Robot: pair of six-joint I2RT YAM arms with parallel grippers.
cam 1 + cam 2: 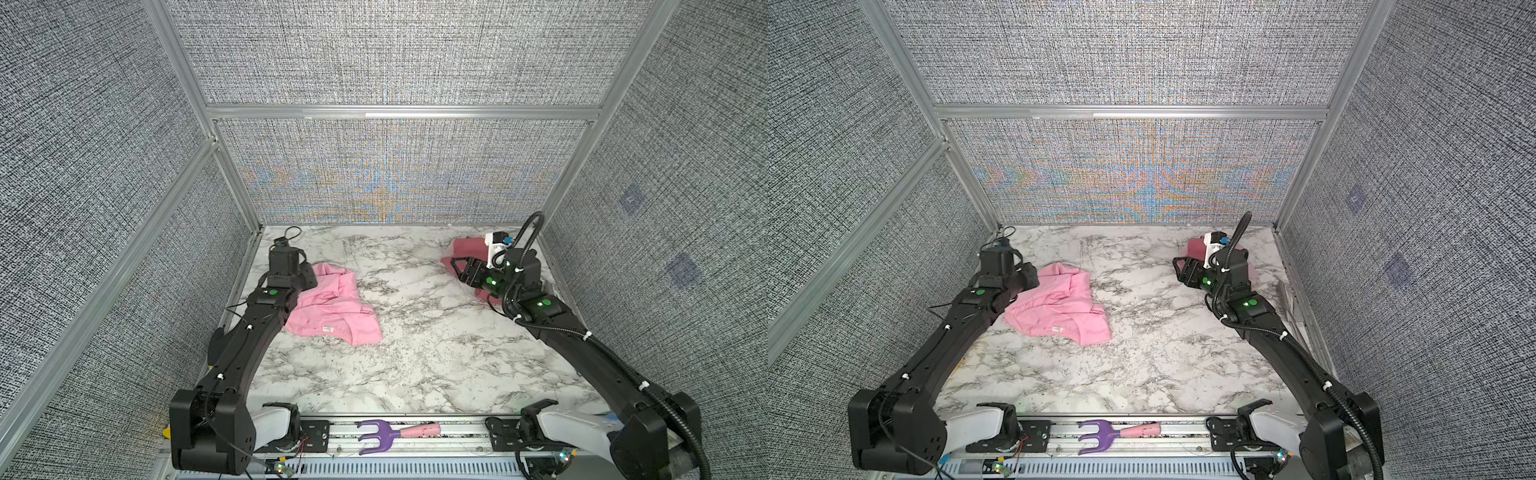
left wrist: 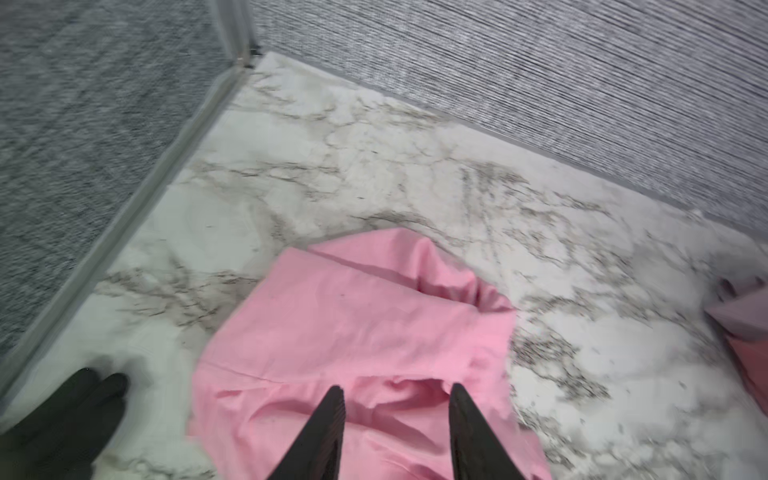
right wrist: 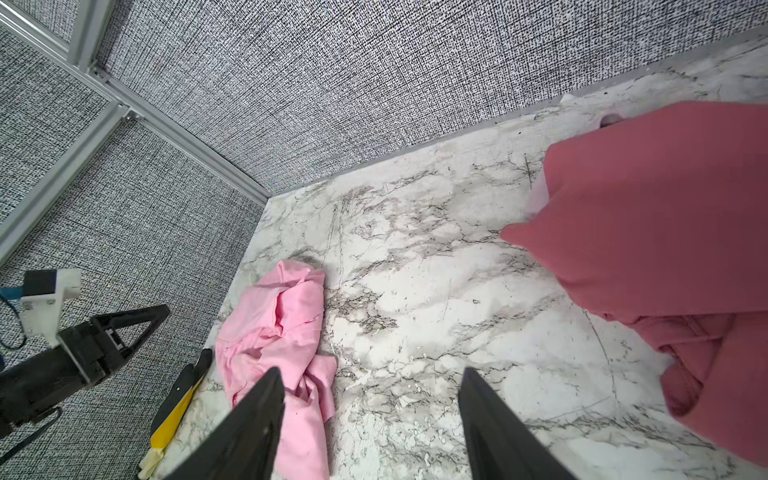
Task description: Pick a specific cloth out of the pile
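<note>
Two robot arms are shown over a marble worktop (image 1: 415,353), each at one pink cloth.
The left fingers (image 2: 324,428) are seen spread apart, with the light pink cloth (image 1: 332,307) lying crumpled directly beneath them. Farther back, the right fingers (image 3: 249,419) are spread over bare marble, a rose-red cloth (image 3: 644,228) heaped just beside them.

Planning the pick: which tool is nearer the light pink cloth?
Left. The left tool is over the light pink cloth; the right tool is across the table, by the rose-red cloth.
</note>
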